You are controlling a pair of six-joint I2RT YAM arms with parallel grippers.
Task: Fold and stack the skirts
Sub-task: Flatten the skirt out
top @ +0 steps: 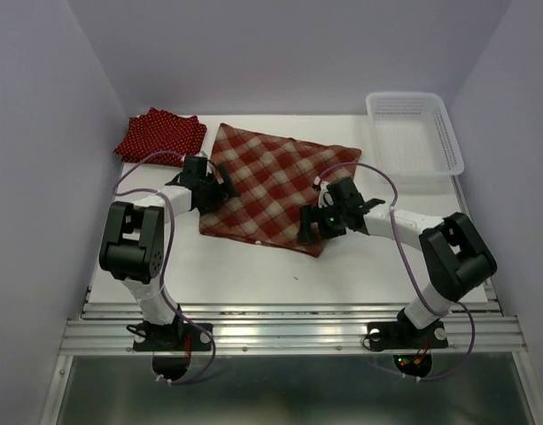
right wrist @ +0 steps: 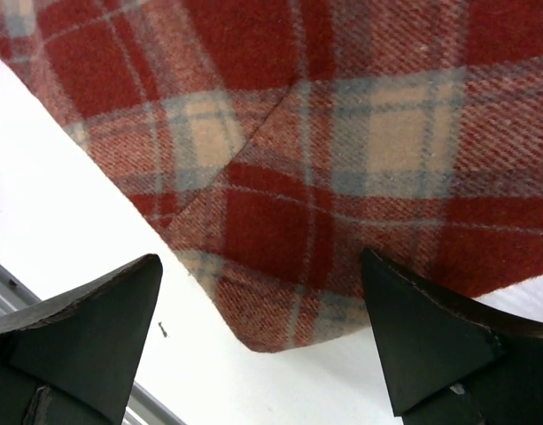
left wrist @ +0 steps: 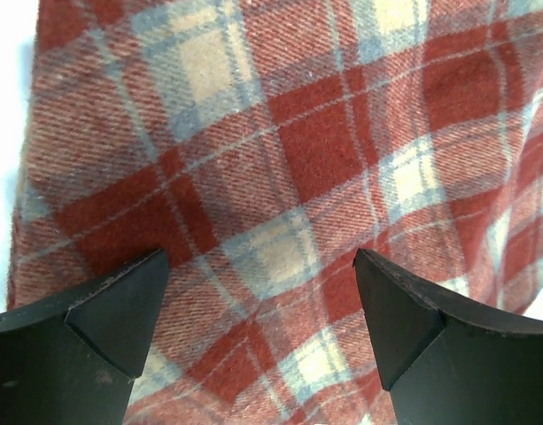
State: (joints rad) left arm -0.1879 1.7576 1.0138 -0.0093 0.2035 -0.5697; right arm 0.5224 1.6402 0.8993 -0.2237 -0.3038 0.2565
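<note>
The red-and-cream plaid skirt (top: 275, 181) lies spread flat in the middle of the table. A dark red polka-dot skirt (top: 160, 133) lies folded at the back left. My left gripper (top: 216, 190) is open over the plaid skirt's left edge; the left wrist view shows plaid cloth (left wrist: 280, 159) between its spread fingers (left wrist: 103, 328). My right gripper (top: 315, 228) is open over the skirt's near right corner (right wrist: 280, 328), which lies on the table between its fingers (right wrist: 430, 345). Neither gripper holds anything.
A white mesh basket (top: 415, 133) stands at the back right. White walls close in the table (top: 280, 274) on the left, back and right. A metal rail (top: 289, 332) runs along the near edge by the arm bases.
</note>
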